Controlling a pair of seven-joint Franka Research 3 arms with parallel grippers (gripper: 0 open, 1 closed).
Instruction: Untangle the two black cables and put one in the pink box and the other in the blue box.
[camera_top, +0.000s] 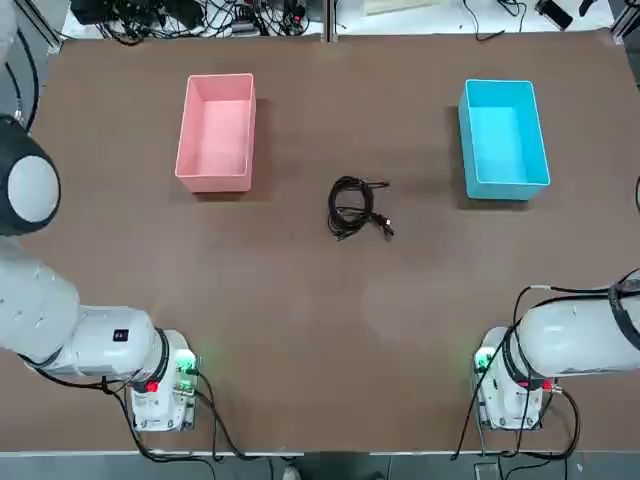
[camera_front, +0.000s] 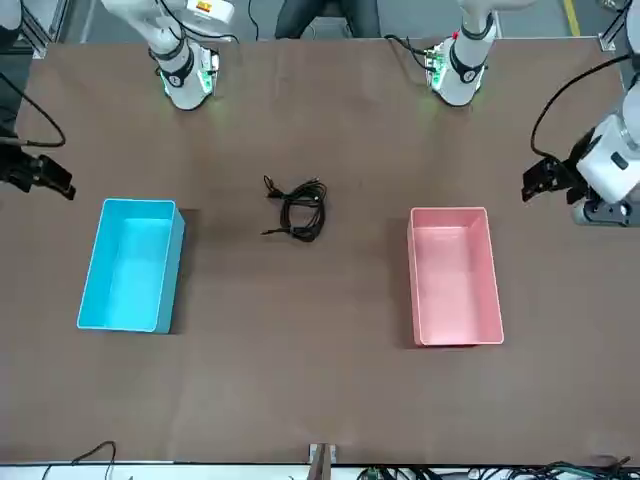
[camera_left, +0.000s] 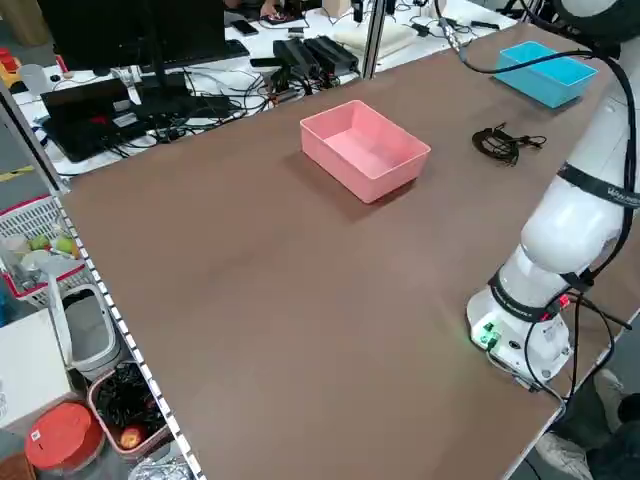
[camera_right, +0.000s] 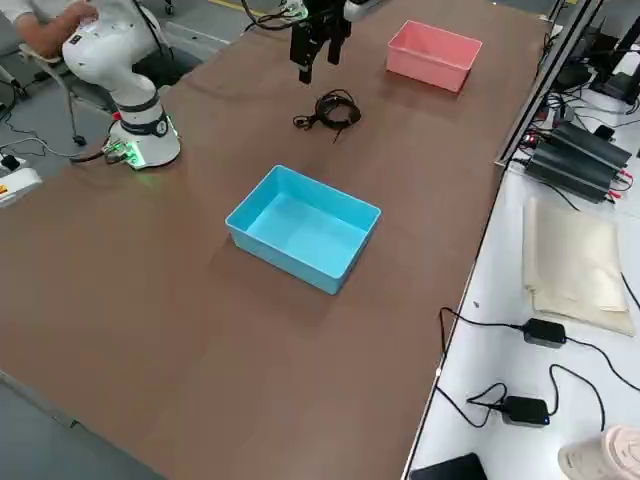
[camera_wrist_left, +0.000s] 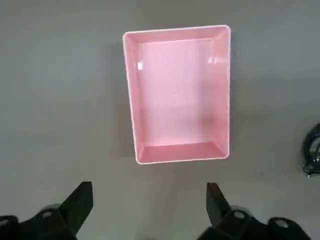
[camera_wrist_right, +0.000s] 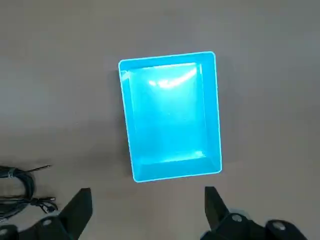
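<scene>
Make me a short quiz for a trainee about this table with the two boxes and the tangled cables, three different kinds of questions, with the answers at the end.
1. True or false: one black cable already lies in the pink box.
2. Multiple choice: where is the bundle of black cables? A) in the blue box B) on the table between the two boxes C) held by a gripper
3. In a few words: how do the fingers of the left gripper and the right gripper stand?

Key
1. False: both boxes hold nothing.
2. B: the cables lie together in one tangled coil on the bare table.
3. Both open, holding nothing, one hanging near the pink box, the other near the blue box.
</scene>
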